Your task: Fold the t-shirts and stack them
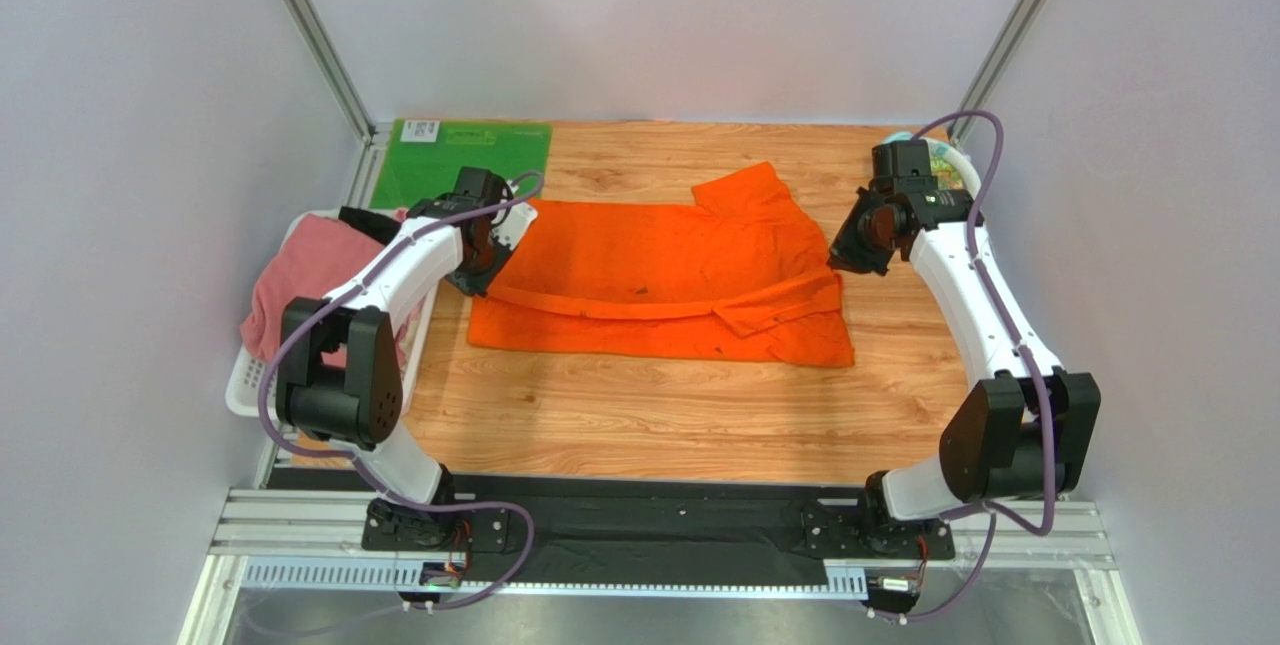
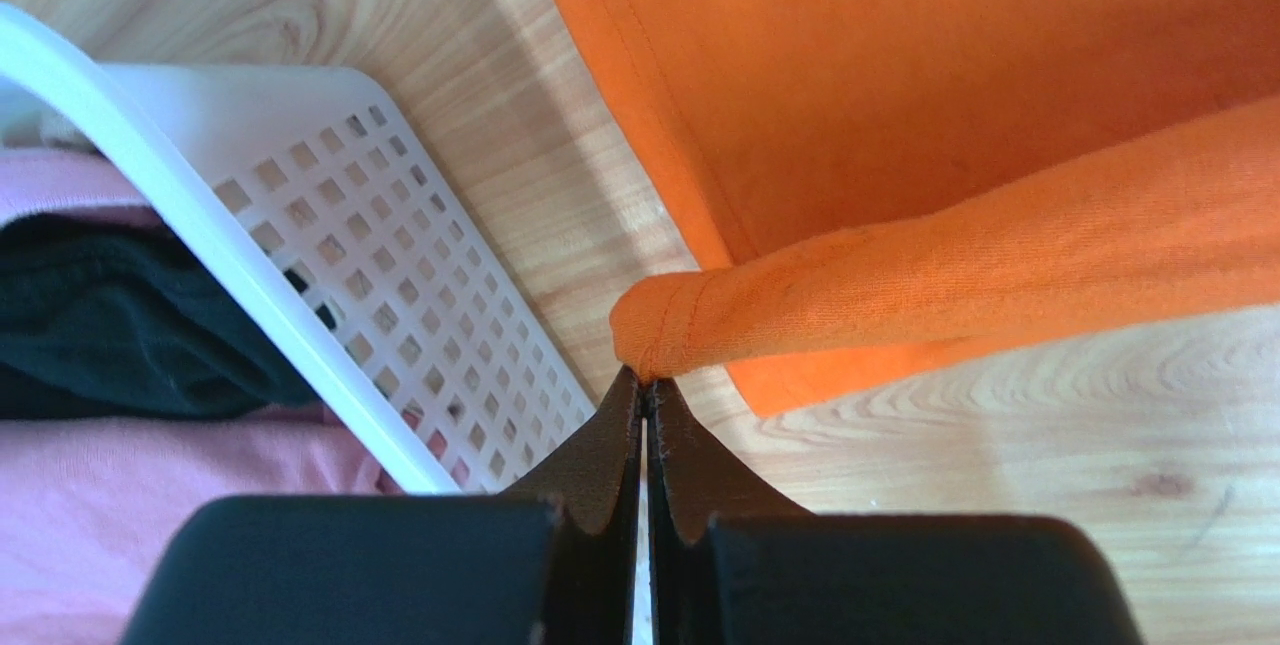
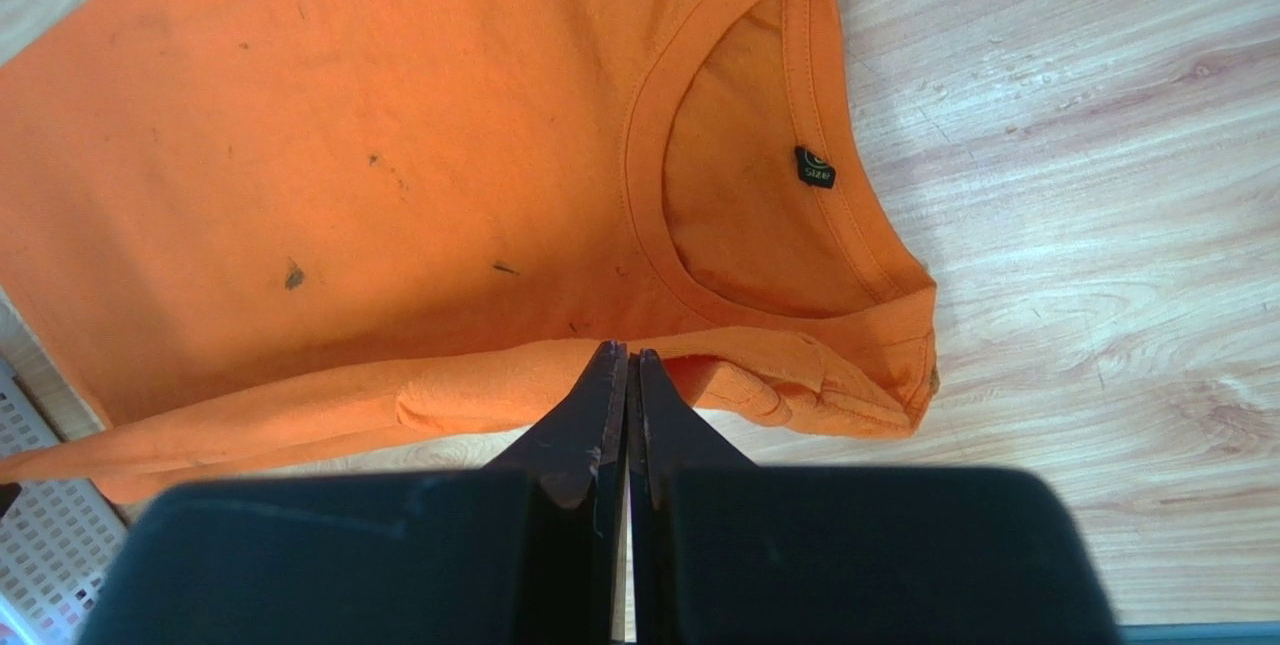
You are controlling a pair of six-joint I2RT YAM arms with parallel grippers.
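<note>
Top view showed the wooden table (image 1: 661,413) near the arm bases. Farther up, the orange t-shirt (image 1: 661,278) lay spread in the middle of the frame. The left gripper (image 1: 484,252) was pinched tight on its left corner, the right gripper (image 1: 849,243) on its right edge by the neck. At mid left, the pink t-shirt (image 1: 308,278) sat in a white basket (image 1: 242,384). A green mat (image 1: 458,158) lay upper left.

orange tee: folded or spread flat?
Partly folded: the orange t-shirt lies mostly flat, with one long edge doubled over, pinched at each end by the left gripper and right gripper.
</note>
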